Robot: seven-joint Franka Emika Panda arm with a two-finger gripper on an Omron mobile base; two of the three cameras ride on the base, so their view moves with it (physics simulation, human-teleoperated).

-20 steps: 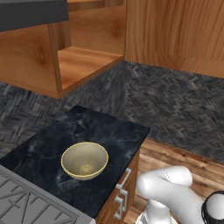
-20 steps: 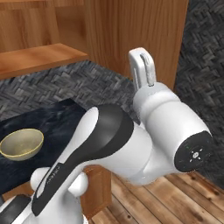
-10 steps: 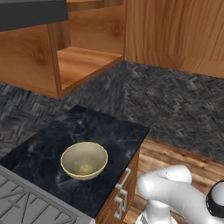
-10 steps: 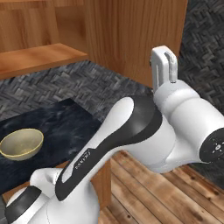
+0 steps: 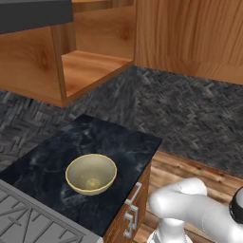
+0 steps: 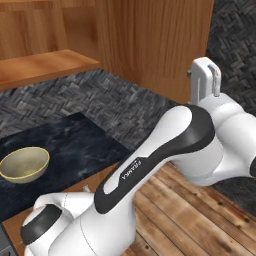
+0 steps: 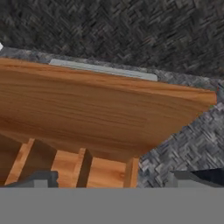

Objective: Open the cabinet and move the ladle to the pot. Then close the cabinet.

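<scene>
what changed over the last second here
The arm's upper links swung rightward across the right base view, carrying the white hand toward the wooden cabinet door's right edge. Nothing was taken hold of or let go. The yellowish bowl stayed on the dark counter, and the cabinet remained open.

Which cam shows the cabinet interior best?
Left base view: it looks straight into the open cabinet, with bare wood shelf and walls visible. Right base view catches the shelf's edge and the door. Hand view shows the door edge-on with its silver handle.
</scene>
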